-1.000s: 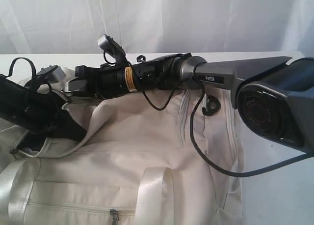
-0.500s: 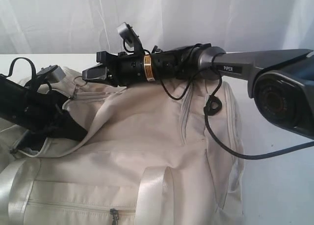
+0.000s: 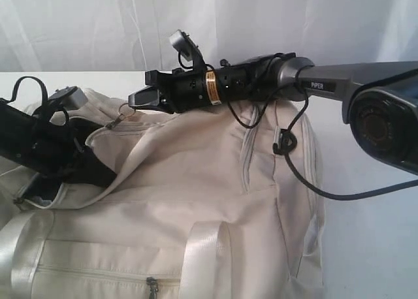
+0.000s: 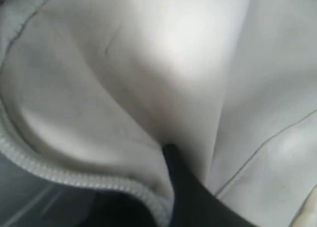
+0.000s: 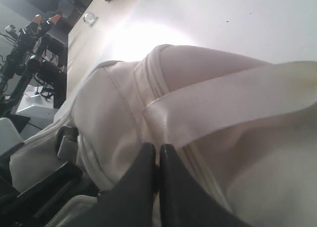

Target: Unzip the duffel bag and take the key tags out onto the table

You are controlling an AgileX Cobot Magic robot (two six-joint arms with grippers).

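Though no key tags were out, the right gripper pinched a zipper pull at the duffel bag's eleven o'clock; the left gripper was clenched.

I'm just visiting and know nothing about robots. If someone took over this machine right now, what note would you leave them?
Left gripper: shut, apparently pinching the duffel bag fabric beside a zipper edge.
Right gripper: shut, apparently on the zipper pull near the bag's far end; the pull stretches from its tip to the seam.
Things: the bag lies on the table; the key tags are not in view.
Done: both grips look set; how far the zipper is open cannot be told.
Left: finish unzipping, find the key tags, lay them on the table.
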